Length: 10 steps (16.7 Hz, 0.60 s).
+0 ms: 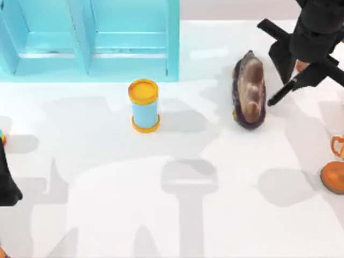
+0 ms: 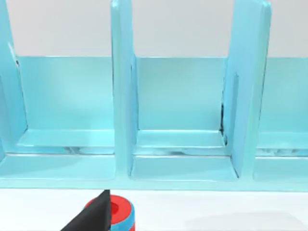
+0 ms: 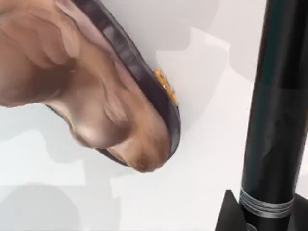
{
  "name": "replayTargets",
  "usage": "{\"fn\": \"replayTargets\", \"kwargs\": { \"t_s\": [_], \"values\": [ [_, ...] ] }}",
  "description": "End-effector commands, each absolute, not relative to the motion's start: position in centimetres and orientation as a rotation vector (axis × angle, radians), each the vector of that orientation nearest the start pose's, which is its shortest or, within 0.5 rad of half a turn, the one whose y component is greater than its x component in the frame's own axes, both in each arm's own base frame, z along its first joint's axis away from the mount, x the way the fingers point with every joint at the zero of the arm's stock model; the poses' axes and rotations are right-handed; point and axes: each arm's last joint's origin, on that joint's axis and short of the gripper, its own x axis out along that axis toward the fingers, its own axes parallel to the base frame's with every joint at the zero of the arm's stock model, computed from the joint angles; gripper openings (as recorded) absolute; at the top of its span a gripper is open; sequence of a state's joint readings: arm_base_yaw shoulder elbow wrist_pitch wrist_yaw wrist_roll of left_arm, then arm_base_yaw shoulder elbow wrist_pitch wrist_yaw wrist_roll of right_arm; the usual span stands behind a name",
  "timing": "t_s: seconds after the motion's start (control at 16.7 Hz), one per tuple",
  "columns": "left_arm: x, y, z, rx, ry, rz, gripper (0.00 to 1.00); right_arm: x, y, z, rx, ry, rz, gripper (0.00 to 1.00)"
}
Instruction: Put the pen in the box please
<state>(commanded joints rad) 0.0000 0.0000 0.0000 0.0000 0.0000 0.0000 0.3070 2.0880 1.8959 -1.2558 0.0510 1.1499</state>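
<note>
- Our right end effector [image 1: 301,80] hangs over the counter's [image 1: 215,226] far right, closed on the pen [image 1: 280,95], which slants down just beside the brown shoe [image 1: 250,90].
- Right wrist view: the pen [image 3: 276,110] stands clamped between the fingers [image 3: 231,211].
- The blue box [image 1: 91,40] sits far left.
- Our left end effector [image 1: 8,185] waits at the left edge; grip state unclear.

The right pincer [image 1: 299,78] grips the pen [image 1: 281,94], slanted just beside the brown shoe [image 1: 250,90].
</note>
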Motion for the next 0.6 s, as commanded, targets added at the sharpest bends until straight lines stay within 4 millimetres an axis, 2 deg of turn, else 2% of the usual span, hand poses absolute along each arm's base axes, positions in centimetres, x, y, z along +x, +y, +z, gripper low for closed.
{"fn": "replayTargets", "kwargs": {
  "t_s": [0.12,0.24,0.3,0.42,0.6],
  "values": [
    [10.6,-0.1,16.0,0.000,0.000,0.000,1.00,40.3,4.1,25.4,0.778,1.265,-0.721,0.00],
    [10.6,-0.1,16.0,0.000,0.000,0.000,1.00,38.7,-4.1,26.2,0.896,1.192,-0.842,0.00],
    [10.6,-0.1,16.0,0.000,0.000,0.000,1.00,37.4,-7.4,26.4,0.954,1.163,-0.897,0.00],
    [10.6,-0.1,16.0,0.000,0.000,0.000,1.00,34.6,-12.5,26.3,1.064,1.130,-0.990,0.00],
    [10.6,-0.1,16.0,0.000,0.000,0.000,1.00,31.1,-16.9,25.3,1.205,1.132,-1.091,0.00]
  ]
}}
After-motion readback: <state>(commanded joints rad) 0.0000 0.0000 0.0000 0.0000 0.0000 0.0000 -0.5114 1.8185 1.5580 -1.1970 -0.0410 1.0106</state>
